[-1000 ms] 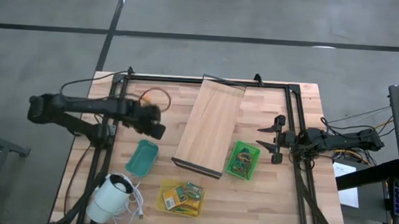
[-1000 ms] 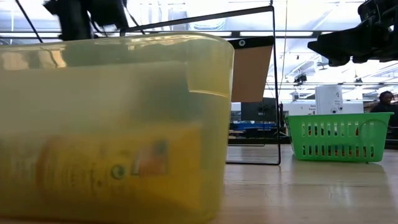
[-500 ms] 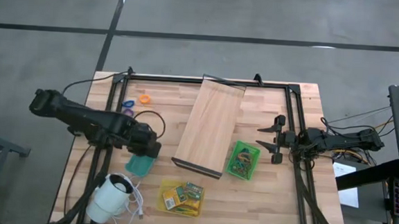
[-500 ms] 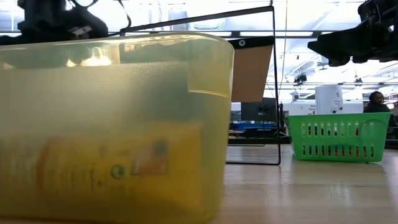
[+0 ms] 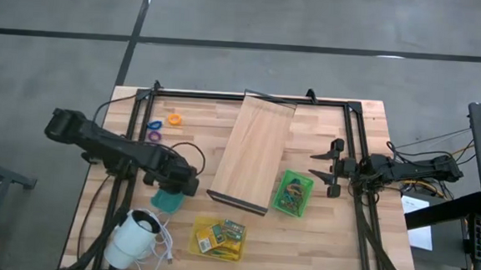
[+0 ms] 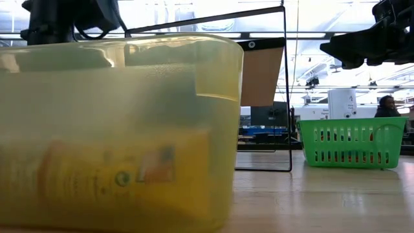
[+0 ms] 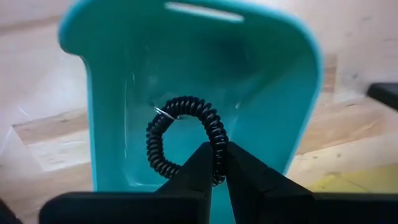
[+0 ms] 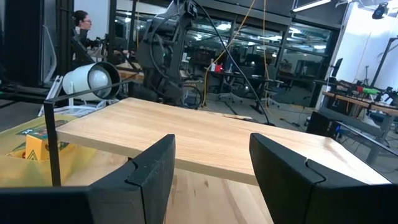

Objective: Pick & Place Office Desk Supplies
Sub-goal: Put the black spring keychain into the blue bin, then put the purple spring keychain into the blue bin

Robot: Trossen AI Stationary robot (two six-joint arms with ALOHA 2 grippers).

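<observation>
Left tool [image 7: 219, 163] pinches a black coil ring [image 7: 186, 137] over a teal tray [image 7: 292, 106]; right tool [image 8: 211, 171] waits open.

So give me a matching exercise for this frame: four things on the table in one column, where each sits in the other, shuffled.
Things:
1. black coiled ring
2. little packets
3. orange ring
4. right gripper

Places or states:
A. inside the yellow bin
B. bare wood near the table's far left corner
C. fingers open, beside the green basket
D. pinched by the left gripper over the teal bin

Pairs: 1-D, 2-A, 3-B, 4-C
</observation>
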